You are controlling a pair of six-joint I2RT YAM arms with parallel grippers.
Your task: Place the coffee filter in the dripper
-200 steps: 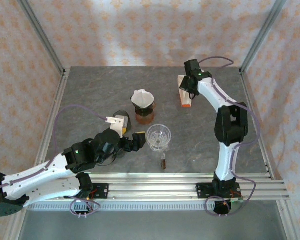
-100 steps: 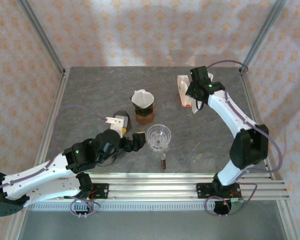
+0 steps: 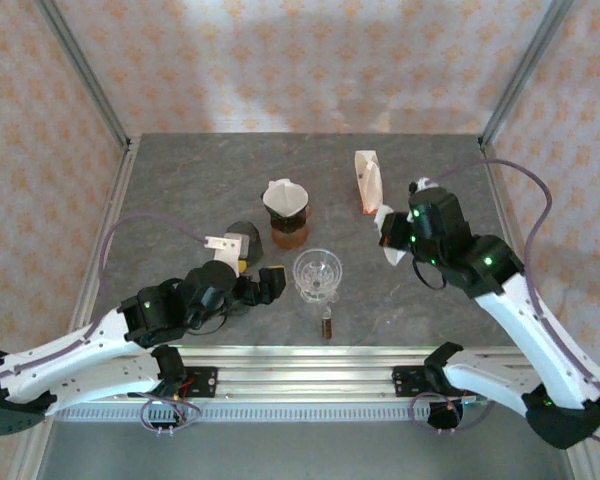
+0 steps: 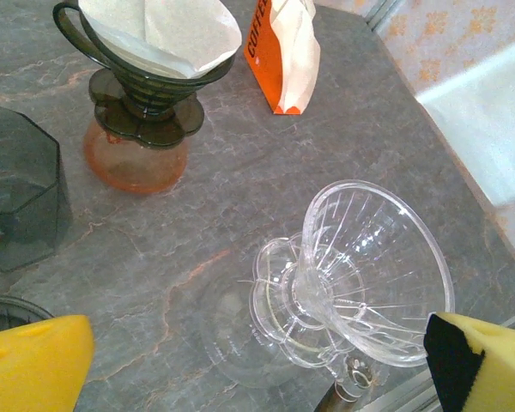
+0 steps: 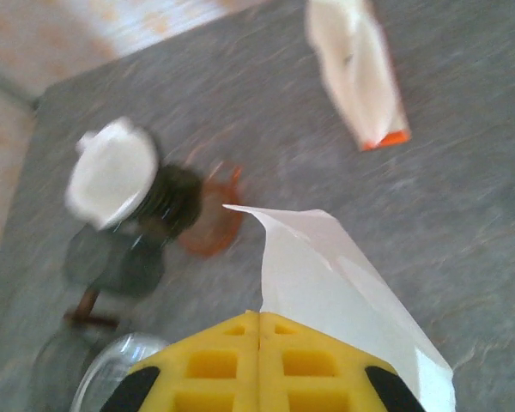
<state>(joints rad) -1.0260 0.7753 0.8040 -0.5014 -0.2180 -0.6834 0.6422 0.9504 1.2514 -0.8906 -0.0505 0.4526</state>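
Right tool (image 5: 259,336): pads pinched shut on the coffee filter (image 5: 326,283). The white paper sticks out past the tips and looks lifted off the tabletop (image 3: 180,190). Left tool (image 4: 257,369): jaws fully wide, holding nothing. The clear glass dripper (image 3: 318,272) sits just ahead of its pads; can't tell if they touch.

Step looks like mid-carry, with the filter right of the dripper, near but not over it. Next: swing left over the rim, point down, lower into the cone, release. Risk: the filter looks folded flat and may not seat.
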